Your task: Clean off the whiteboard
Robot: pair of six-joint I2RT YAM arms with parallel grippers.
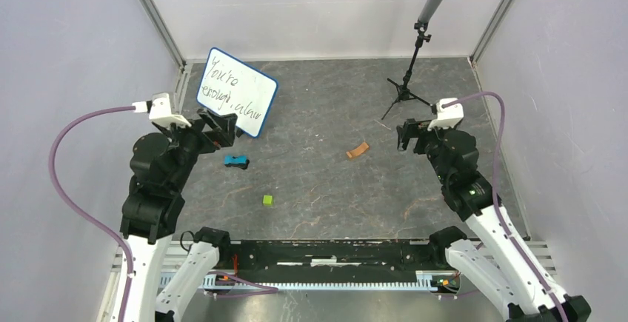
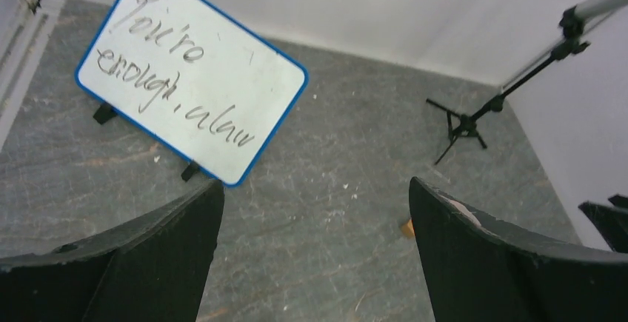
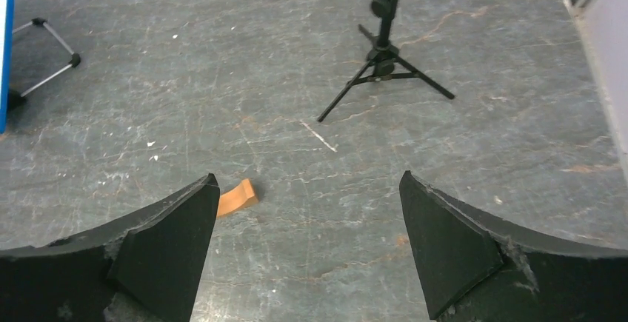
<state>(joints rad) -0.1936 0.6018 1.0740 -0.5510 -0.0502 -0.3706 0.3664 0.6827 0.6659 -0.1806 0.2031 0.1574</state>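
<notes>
The whiteboard [image 1: 237,91], bearing handwriting, stands near the tabletop's [image 1: 318,189] far left corner, the left gripper [image 1: 222,128] just before it; the right gripper [image 1: 406,135] hovers near the right edge.

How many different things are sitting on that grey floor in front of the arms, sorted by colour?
White with blue frame: 1, the whiteboard
Blue: 1, a small blue object
Green: 1, a small green cube
Orange-brown: 1, a curved orange piece
Black and grey: 1, the microphone stand
Total: 5
</notes>
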